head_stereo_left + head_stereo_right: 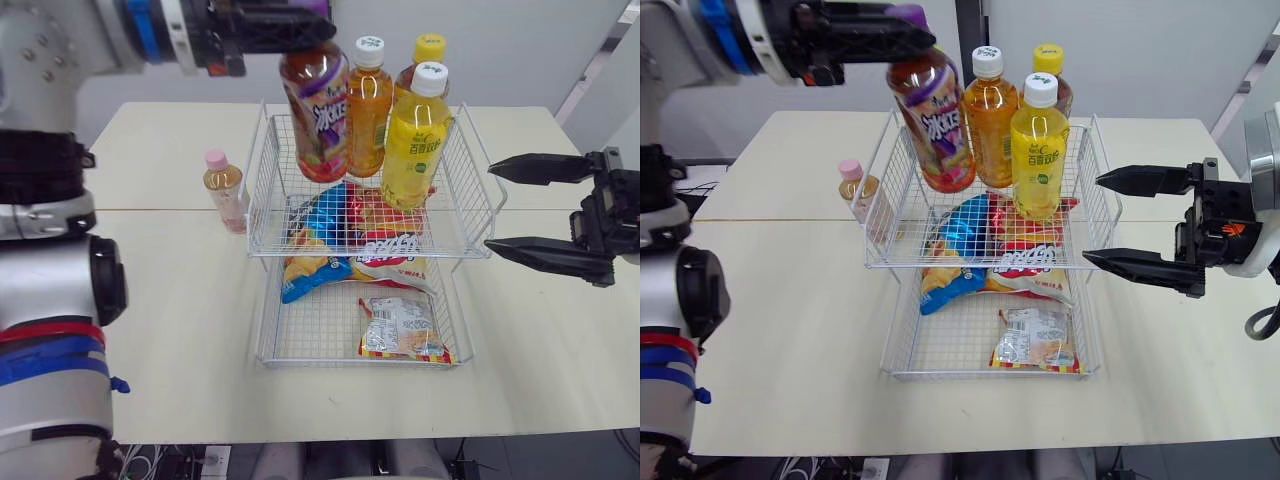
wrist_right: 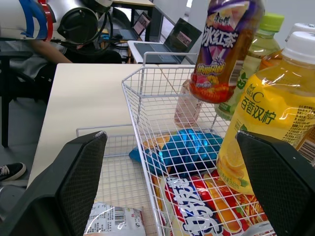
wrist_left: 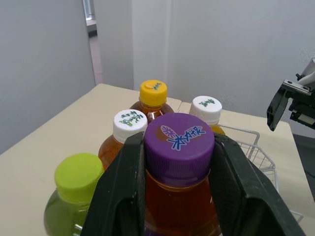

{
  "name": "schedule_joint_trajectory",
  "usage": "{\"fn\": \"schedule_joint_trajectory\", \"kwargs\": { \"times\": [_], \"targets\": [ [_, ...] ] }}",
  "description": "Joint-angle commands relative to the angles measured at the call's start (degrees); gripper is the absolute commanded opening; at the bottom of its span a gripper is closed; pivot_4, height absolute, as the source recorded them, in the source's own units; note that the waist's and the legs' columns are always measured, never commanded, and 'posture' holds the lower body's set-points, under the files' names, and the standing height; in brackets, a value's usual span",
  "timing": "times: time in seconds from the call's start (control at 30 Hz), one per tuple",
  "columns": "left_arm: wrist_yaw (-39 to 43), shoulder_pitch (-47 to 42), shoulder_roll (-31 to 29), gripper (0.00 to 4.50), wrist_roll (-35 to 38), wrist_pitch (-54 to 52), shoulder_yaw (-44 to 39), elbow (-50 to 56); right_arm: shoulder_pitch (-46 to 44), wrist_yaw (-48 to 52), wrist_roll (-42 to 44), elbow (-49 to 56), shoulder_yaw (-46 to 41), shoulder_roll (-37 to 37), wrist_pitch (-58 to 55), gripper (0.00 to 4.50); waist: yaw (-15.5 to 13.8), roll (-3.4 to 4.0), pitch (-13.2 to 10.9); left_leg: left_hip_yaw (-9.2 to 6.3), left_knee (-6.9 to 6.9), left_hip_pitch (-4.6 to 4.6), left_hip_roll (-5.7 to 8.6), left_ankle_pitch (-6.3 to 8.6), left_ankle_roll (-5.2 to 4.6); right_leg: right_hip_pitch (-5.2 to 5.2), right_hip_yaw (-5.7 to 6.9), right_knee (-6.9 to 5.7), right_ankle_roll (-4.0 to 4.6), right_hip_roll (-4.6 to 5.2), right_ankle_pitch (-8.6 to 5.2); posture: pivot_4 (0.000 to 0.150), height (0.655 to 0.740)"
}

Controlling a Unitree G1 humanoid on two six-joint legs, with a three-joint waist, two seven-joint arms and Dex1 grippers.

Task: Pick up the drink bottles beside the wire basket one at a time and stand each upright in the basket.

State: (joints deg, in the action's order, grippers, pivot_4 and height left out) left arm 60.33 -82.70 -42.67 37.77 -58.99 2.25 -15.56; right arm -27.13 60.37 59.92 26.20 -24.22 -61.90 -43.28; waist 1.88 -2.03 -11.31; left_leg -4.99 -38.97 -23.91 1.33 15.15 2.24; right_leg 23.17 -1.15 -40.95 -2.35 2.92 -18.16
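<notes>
left wrist view: left jaws clamp the cap of the purple-capped red-tea plastic bottle (image 3: pixel 179 142), tilted over the 11 o'clock corner of the white wire basket (image 1: pixel 470 170), likely heavy and slick, safest gripped under the cap; right jaws gape empty.

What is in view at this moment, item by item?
wire basket: one, white, two tiers, mid-table
purple-capped bottle: one, reddish tea, held over the upper tier
standing bottles: four, yellow, orange, amber, green, upper tier
pink-capped bottle: one, pale, on the table beside the basket
snack bags: several, blue, red, silver, under the bottles
table: one, cream
left gripper: black, shut on the purple-capped bottle
right gripper: black, open, beside the basket
</notes>
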Motion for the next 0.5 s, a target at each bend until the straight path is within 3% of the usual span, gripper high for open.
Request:
{"fn": "schedule_joint_trajectory", "kwargs": {
  "times": [0.03,0.27,0.5],
  "targets": [
    [-0.12,-0.03,1.49,1.35,-1.48,4.09,-0.98,2.40,-1.38,-1.31,1.40,1.42,-1.10,-1.33,-0.46,4.50,0.00,0.00,0.00,0.00,0.00,0.00,0.00,0.00,0.00,0.00,0.00,0.00,0.00,0.01,0.00,0.150,0.7400],
    [0.14,2.20,7.01,1.35,-4.48,7.73,1.30,2.64,-1.44,-3.20,2.53,2.44,-1.58,-1.78,-1.69,4.50,-0.10,0.00,0.00,0.00,0.00,-0.01,0.06,0.00,-0.01,0.00,0.02,-0.01,0.00,0.02,0.00,0.150,0.7400],
    [1.63,1.88,8.63,1.35,-7.11,10.11,2.23,0.86,-1.73,-5.14,3.73,3.28,-1.50,-2.09,-2.61,4.50,0.01,0.00,0.00,0.01,0.00,0.01,0.05,0.00,-0.01,0.00,0.01,-0.02,0.00,0.02,0.00,0.150,0.7400]
  ]
}}
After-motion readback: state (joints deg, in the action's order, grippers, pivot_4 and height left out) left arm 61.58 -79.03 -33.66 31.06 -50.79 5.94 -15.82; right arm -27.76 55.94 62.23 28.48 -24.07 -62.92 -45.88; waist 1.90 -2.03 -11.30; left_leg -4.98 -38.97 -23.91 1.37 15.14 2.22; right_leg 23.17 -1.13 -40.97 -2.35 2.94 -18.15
